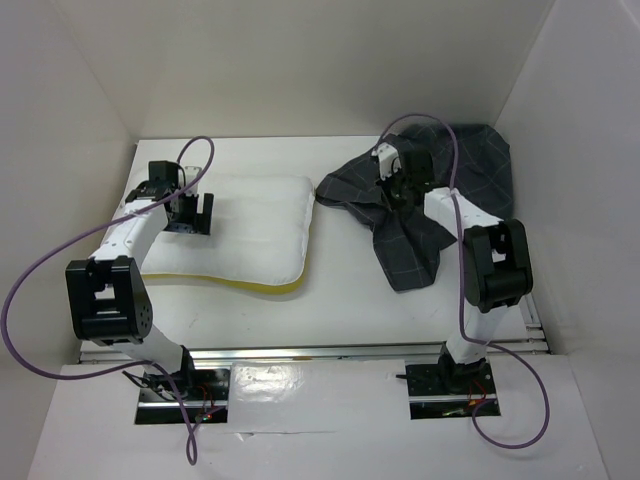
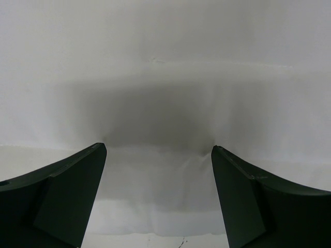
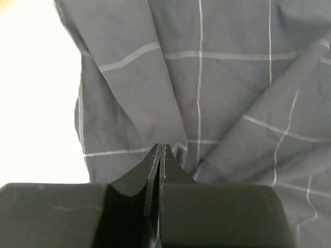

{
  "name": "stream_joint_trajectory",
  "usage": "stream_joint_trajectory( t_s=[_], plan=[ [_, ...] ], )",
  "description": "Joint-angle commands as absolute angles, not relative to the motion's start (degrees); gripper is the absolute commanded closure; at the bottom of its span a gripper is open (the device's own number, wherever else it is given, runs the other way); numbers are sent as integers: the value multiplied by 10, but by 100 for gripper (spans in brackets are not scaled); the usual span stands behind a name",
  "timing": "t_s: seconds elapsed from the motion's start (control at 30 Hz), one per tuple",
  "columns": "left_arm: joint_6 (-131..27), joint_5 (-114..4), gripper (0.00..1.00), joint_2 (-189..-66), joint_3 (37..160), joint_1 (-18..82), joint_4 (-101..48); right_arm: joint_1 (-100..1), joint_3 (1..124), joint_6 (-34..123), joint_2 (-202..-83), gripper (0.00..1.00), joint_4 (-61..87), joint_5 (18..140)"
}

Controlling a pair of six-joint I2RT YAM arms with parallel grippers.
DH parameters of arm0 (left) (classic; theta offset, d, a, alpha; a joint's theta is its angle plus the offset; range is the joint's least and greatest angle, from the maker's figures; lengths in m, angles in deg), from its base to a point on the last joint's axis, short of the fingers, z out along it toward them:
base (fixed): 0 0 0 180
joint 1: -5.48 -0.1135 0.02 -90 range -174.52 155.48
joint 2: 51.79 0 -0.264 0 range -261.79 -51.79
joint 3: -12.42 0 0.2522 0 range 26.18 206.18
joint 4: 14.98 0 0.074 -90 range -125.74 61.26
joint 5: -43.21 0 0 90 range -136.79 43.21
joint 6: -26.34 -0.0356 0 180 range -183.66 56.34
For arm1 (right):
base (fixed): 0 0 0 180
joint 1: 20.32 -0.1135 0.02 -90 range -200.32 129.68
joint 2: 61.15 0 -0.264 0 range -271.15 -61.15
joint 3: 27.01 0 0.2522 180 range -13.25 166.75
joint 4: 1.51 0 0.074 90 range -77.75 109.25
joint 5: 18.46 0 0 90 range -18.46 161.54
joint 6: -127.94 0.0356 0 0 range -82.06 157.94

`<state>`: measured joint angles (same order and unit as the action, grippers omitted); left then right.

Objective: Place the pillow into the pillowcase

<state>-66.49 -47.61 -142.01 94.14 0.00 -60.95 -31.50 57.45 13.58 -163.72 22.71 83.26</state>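
Right gripper (image 3: 160, 148) is shut just above the pillowcase (image 3: 232, 77), best lifted slowly to expose its mouth, while left gripper (image 2: 158, 146) hovers open.

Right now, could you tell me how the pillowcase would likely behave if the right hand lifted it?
The pillowcase lies wrinkled and bunched, so it would probably drape limply. Folds fan out from beneath the shut right hand, so it likely gathers there rather than lifting flat.
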Motion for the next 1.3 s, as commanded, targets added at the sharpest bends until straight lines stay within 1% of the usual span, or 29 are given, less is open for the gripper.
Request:
stream_joint_trajectory(
  t_s=[0.0,0.1,0.23,0.37,0.4,0.43,0.5,0.53,0.6,0.7,0.87,0.9,1.03,1.27],
  plan=[
    [-664,-493,3,-1429,968,-1,-606,-302,627,168,-1637,100,272,910],
    [-664,-493,3,-1429,968,-1,-606,-291,655,175,-1637,100,303,954],
    [-664,-493,3,-1429,974,-1,-606,-291,660,175,-1643,100,315,960],
    [-664,-493,3,-1429,974,-1,-606,-291,645,163,-1651,74,338,939],
    [-664,-493,3,-1429,974,-1,-606,-291,631,157,-1642,54,327,939],
    [-664,-493,3,-1429,974,-1,-606,-291,615,143,-1616,44,302,939],
    [-669,-493,3,-1429,974,-1,-606,-291,579,134,-1598,27,283,939],
    [-669,-493,3,-1429,974,-1,-606,-299,579,129,-1598,24,282,926],
    [-669,-493,3,-1429,974,-1,-606,-299,579,129,-1598,24,289,919],
    [-669,-493,3,-1429,974,-1,-606,-311,572,134,-1610,23,281,878],
    [-669,-499,3,-1429,974,-1,-606,-317,566,146,-1616,36,246,837],
    [-669,-499,3,-1429,968,-1,-606,-317,566,146,-1616,42,246,837],
    [-669,-493,3,-1429,968,-1,-606,-322,580,146,-1645,50,252,830],
    [-669,-488,3,-1429,963,-1,-606,-322,591,146,-1677,50,240,809]
  ],
)
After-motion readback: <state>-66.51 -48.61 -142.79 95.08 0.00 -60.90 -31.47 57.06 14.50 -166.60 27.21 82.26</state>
